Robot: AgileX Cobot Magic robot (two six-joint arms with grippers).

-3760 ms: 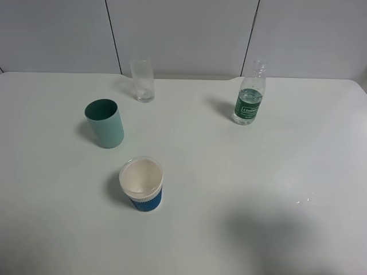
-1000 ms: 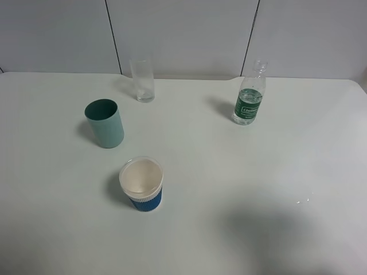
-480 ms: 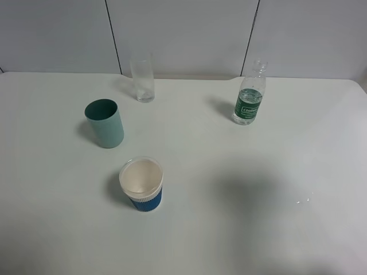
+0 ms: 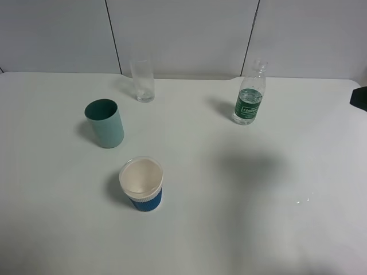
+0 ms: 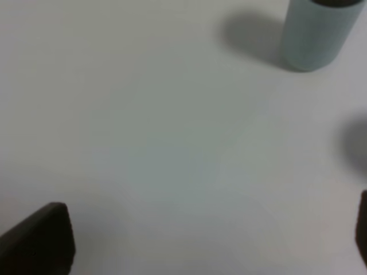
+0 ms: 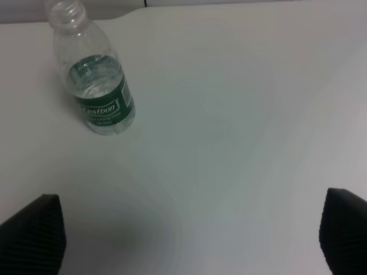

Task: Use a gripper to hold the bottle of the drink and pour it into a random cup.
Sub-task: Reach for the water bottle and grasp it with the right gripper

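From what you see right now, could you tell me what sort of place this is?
Probably a lab test bench: a white table against white wall panels, holding a bottle, a glass, a green cup and a paper cup.

1. Right gripper [image 6: 189, 235]: jaws spread wide, nothing between them. Only its two dark ribbed fingertips [image 6: 31, 238] show in the wrist view.
2. Left gripper [image 5: 198, 240]: jaws wide too, empty. One dark fingertip [image 5: 37, 240] is clear, the other just a sliver.
3. Right arm [image 4: 360, 98]: only a dark corner shows at the right edge of the high view.
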